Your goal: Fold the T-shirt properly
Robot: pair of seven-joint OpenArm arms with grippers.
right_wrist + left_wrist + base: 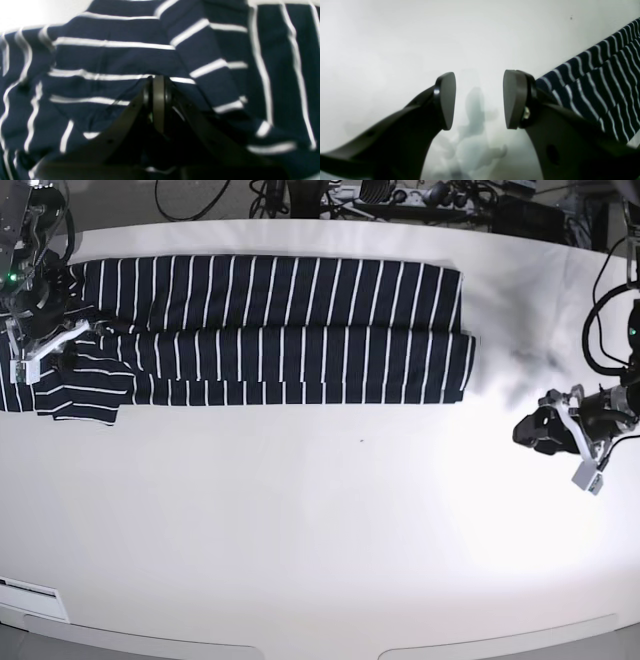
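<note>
Two pads of the left claw (479, 100) are seen spread wide in the left wrist view, with nothing between them; bare white desk (420, 37) lies ahead, and the T-shirt (600, 85) is seen only at the right edge, beside the claw.

From the right wrist, the right claw (158, 100) is shown pressed together amid navy cloth, seemingly pinching a fold of the T-shirt (112, 55).

In the base view, the T-shirt (270, 330) is laid as a long band across the far desk (320, 530), its long axis side to side. The right claw (40, 345) is at one end; the left claw (545, 430) is apart from the other end.
</note>
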